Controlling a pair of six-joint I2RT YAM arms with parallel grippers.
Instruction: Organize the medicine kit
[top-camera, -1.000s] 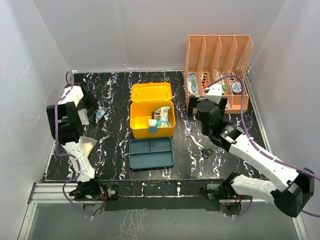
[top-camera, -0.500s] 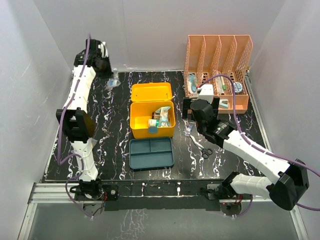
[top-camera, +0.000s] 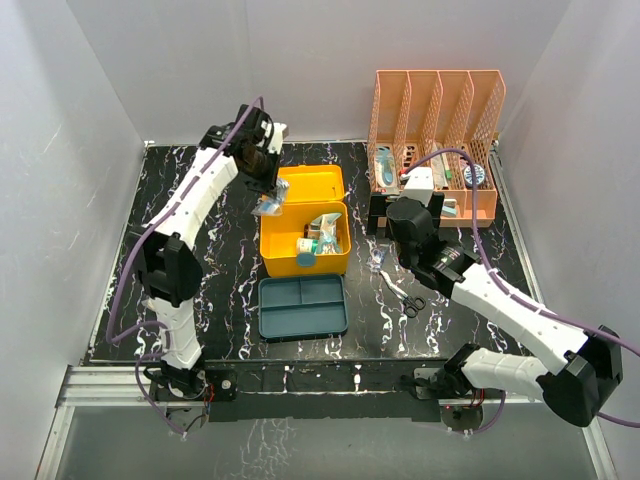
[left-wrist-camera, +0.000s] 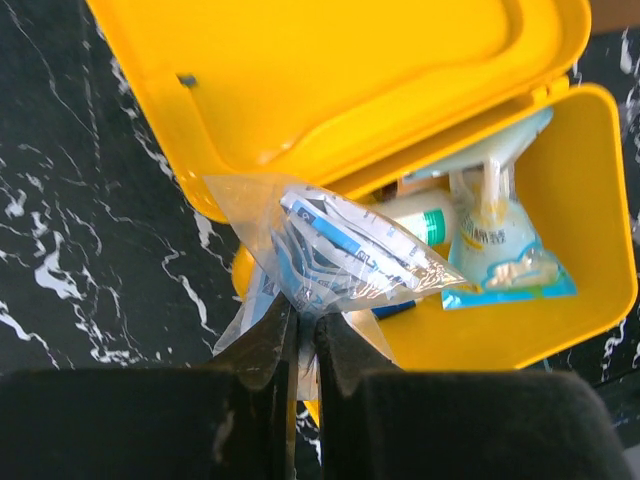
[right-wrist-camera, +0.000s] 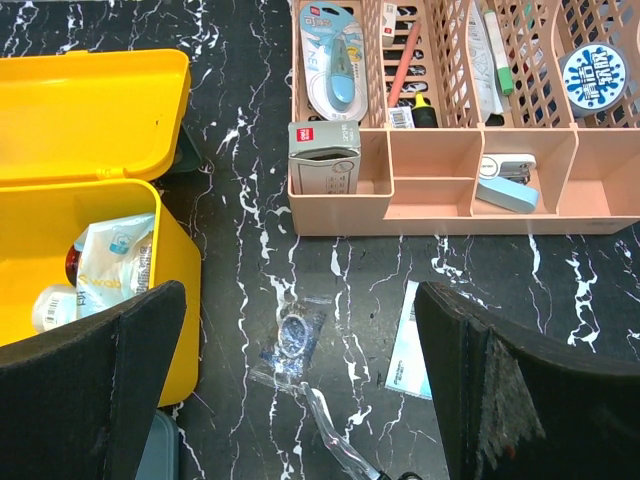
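Note:
The yellow medicine kit (top-camera: 285, 262) stands open mid-table, its lid (top-camera: 303, 184) laid back, with packets and a bottle inside. It also shows in the left wrist view (left-wrist-camera: 590, 200) and the right wrist view (right-wrist-camera: 60, 120). Its teal insert tray (top-camera: 302, 306) lies on the table in front of it. My left gripper (top-camera: 267, 205) is shut on a clear plastic bag of blue-and-white packets (left-wrist-camera: 340, 250), held over the kit's back left corner. My right gripper (right-wrist-camera: 300, 370) is open and empty above a small clear bag (right-wrist-camera: 290, 340) lying on the table right of the kit.
An orange mesh file rack (top-camera: 432, 140) with pens, a box and a round tin stands at the back right. A small blue-white packet (right-wrist-camera: 410, 350) and scissors (top-camera: 410, 300) lie on the table in front of the rack. White walls enclose the table.
My left arm has swung from the left side of the table to over the kit, carrying the plastic bag. My right gripper has shifted only slightly.

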